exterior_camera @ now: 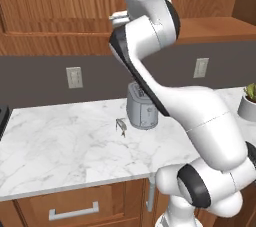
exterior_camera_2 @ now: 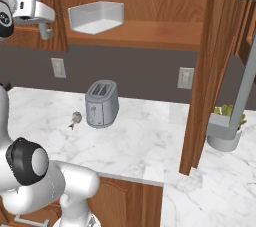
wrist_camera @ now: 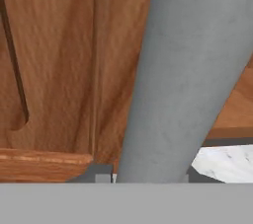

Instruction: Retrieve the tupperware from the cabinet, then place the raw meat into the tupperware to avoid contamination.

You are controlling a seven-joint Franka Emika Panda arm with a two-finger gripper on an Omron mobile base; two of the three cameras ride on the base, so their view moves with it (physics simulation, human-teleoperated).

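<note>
While the brown wood wall cabinet [exterior_camera_2: 150, 1] stands open, the translucent whitish square tupperware [exterior_camera_2: 96, 17] sits upright on its shelf; gripper [exterior_camera_2: 44, 27] at vertical grey bar handle [wrist_camera: 188, 70], closure indeterminable. Tiny greyish-tan raw meat [exterior_camera_2: 75, 118] lies left of silver toaster [exterior_camera_2: 102, 104].

- My own arm hides part of the toaster [exterior_camera: 141, 111].
- The raw meat [exterior_camera_2: 76, 118] is too small to make out.
- The plant pot [exterior_camera: 248, 107] is cut off at the right edge.

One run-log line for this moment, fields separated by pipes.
gripper: at left cabinet door's grey bar handle, grip unclear | right cabinet door: open | translucent square plastic tub: on shelf | tan meat lump: counter beside silver toaster
</note>
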